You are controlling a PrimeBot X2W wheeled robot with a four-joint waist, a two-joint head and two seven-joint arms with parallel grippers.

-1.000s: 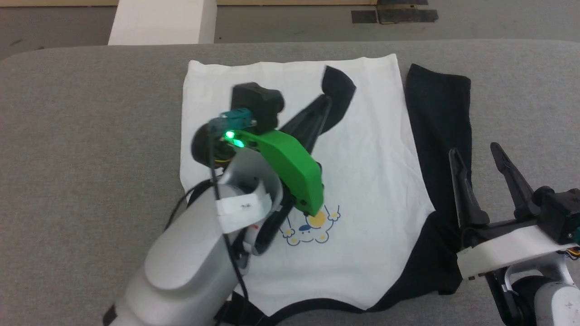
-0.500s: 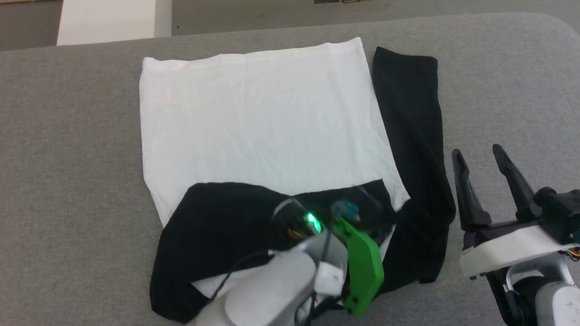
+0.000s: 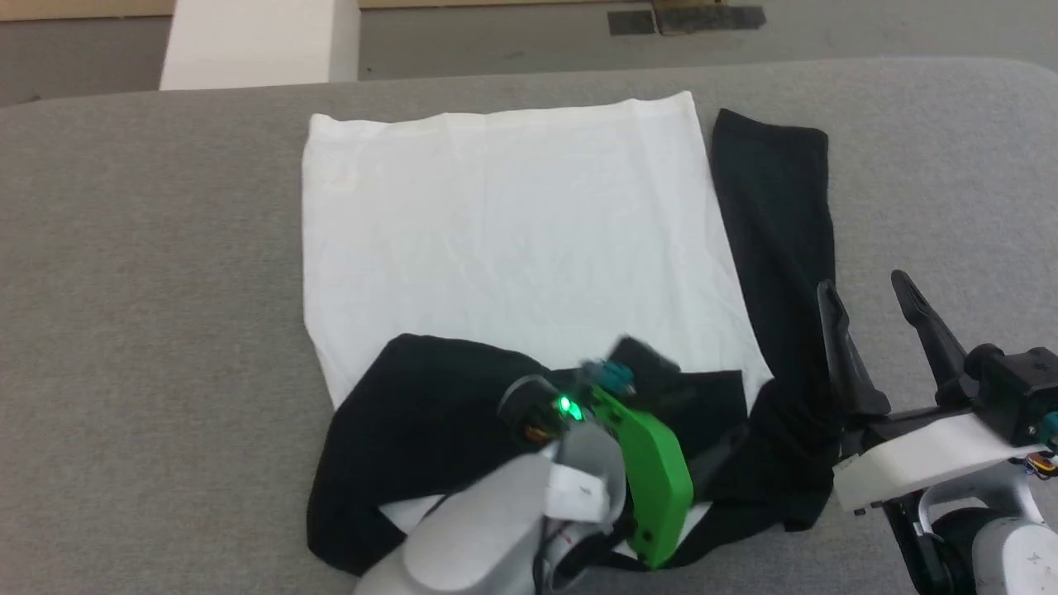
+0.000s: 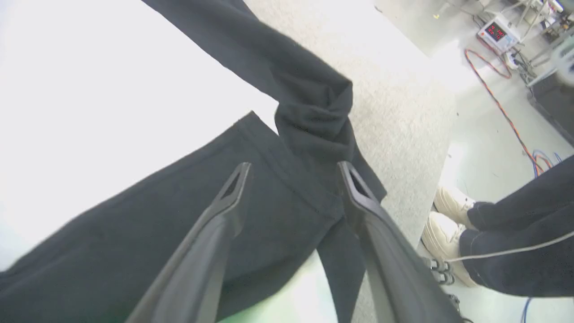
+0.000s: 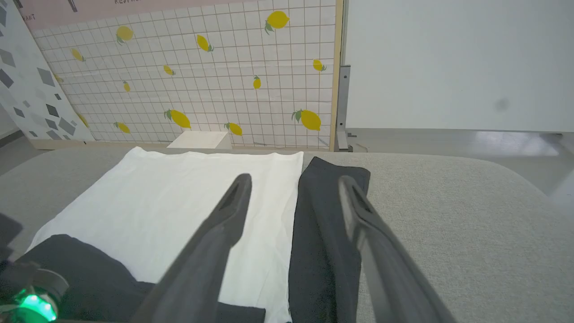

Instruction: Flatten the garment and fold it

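Snagging looms: left tool (image 4: 291,168), spread over the folded black sleeve (image 3: 413,388) of the T-shirt (image 3: 512,231), may drag it; right tool (image 3: 860,285) spread too.

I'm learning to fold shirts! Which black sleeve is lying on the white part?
The near sleeve, beneath the left gripper: it lies crosswise over the white body. The other sleeve lies straight on the grey table, beside the white edge.

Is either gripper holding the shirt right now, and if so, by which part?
Nothing is held. The left gripper is open over a black sleeve of the garment; the right gripper is open too, jaws apart, nothing between them.
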